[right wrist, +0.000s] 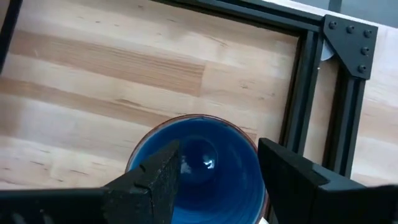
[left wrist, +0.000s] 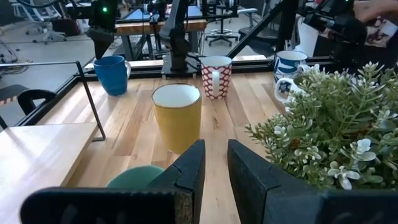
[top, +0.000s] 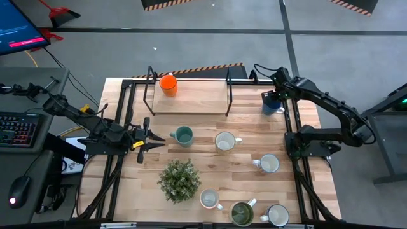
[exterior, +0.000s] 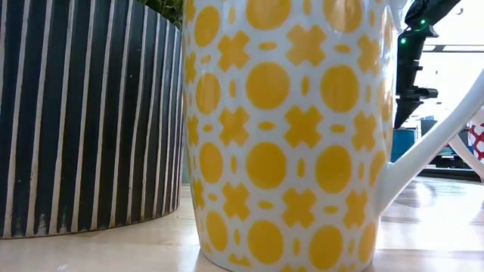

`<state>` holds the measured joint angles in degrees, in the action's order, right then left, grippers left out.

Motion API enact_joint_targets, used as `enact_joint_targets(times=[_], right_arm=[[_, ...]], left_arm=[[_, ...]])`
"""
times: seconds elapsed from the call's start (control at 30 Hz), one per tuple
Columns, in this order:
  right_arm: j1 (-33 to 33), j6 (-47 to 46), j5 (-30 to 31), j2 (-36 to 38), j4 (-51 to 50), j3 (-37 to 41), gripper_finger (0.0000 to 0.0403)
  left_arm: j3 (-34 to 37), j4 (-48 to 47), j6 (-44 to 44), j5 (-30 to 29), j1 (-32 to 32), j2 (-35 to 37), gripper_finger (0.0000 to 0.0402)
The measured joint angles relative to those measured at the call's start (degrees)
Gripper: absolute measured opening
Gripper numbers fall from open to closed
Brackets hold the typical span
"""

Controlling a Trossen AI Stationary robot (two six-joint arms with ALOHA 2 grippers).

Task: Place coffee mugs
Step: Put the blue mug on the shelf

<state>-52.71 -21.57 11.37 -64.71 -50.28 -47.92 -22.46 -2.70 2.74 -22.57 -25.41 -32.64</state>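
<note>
Nearest to us in the low view stands a white mug with yellow dots and crosses (exterior: pixel 287 136), filling the picture, its handle sticking out sideways; just beside it is the striped dark pot (exterior: pixel 87 113) of the plant; the wooden table (exterior: pixel 431 227) runs back toward a bright room.

From above we see the right gripper (top: pixel 275 95) over the blue mug (top: pixel 272 105) at the table's far right corner, just off the end of the raised wooden shelf (top: pixel 191 98); the orange mug (top: pixel 168 84) stands on that shelf already, so we judge the blue one is meant to join it; the left gripper (top: pixel 152 138) waits at the left, pointing at the teal mug (top: pixel 183 135); the other mugs stand loose on the planks around the potted plant (top: pixel 179 179).

In the left wrist view the left gripper's fingers (left wrist: pixel 186 174) stand a narrow gap apart with nothing between them; the teal mug (left wrist: pixel 134 176) lies just before them, a yellow mug (left wrist: pixel 178 116) farther on; beyond the table are other benches and chairs.

In the right wrist view the fingers (right wrist: pixel 155 174) are spread wide, one over the blue mug's (right wrist: pixel 205 168) hollow and one toward its outer side; we take this as lining up to pinch the rim, which is not yet clamped.
</note>
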Motion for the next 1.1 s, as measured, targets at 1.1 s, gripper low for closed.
enact_joint_targets(times=[1.1], right_arm=[[4.71,-10.93,5.98,1.03,-3.06,6.94,0.0193]], left_arm=[[0.0,-0.42,-0.44,1.49,-0.01,0.0,0.006]])
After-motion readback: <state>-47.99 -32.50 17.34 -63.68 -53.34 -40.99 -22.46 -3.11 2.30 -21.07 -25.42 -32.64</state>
